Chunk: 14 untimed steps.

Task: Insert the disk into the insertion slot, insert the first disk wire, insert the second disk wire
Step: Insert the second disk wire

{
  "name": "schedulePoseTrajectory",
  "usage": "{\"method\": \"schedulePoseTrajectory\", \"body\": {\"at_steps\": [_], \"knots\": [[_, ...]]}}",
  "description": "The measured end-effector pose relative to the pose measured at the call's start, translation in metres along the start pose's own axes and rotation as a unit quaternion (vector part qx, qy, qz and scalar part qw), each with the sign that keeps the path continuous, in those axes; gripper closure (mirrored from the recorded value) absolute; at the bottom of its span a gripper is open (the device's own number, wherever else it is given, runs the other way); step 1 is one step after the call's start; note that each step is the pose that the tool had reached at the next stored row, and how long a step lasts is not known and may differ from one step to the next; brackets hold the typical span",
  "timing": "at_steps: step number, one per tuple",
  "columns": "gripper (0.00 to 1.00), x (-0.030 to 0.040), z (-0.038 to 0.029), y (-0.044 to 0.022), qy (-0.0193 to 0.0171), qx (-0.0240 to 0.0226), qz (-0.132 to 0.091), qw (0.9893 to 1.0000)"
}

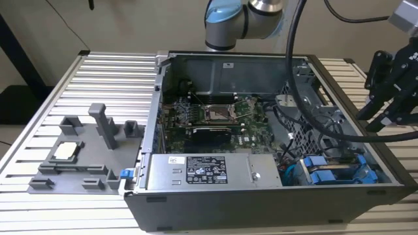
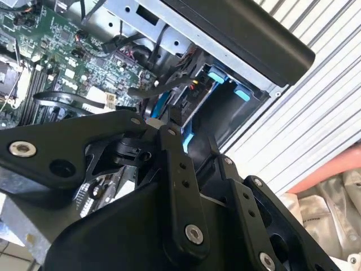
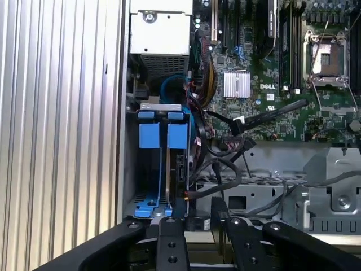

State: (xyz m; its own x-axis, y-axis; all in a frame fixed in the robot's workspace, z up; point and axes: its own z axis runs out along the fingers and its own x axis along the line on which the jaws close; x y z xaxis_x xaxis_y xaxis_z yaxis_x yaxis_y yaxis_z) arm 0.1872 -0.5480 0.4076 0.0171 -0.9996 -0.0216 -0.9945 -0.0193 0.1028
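On the exterior view's left you have a grey fixture tray (image 1: 78,156) lying on the ribbed table (image 1: 39,98). The open computer case (image 1: 261,205) takes the middle, with its motherboard (image 1: 216,117) towards the back and the labelled power supply (image 1: 205,171) at the front. Behind the case stands the arm's joint (image 1: 232,19), and a thick black hose (image 1: 297,73) loops down from it across the opening.

Further right, in the case's front corner, you find the disk (image 1: 326,174) in its blue carrier. In the first wrist view the disk (image 3: 177,169) stands edge-on inside the insertion slot (image 3: 161,107), and black cables (image 3: 217,169) run just beside it. You cannot tell whether any of them is plugged in.

At the exterior view's far right, your gripper (image 1: 386,115) hangs outside the case wall, higher than the case and tilted down towards it. Its jaws stand apart with nothing between them, as you can also see in both wrist views (image 3: 197,217) (image 2: 194,147). The disk lies below the gripper and towards the exterior view's left, well apart from the jaws and untouched by them.
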Motion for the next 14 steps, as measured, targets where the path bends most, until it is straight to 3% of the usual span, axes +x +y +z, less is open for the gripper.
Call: {"method": "schedulePoseTrajectory", "body": {"at_steps": [5, 9, 14], "knots": [[0.67, -0.0146, 0.0034, 0.0018, 0.0000, 0.0005, 0.000, 1.0000], [0.67, -0.0222, 0.0064, 0.0046, -0.0001, 0.0015, 0.000, 1.0000], [0.67, -0.0245, 0.0116, 0.0192, 0.0000, 0.0062, 0.001, 1.0000]]}}
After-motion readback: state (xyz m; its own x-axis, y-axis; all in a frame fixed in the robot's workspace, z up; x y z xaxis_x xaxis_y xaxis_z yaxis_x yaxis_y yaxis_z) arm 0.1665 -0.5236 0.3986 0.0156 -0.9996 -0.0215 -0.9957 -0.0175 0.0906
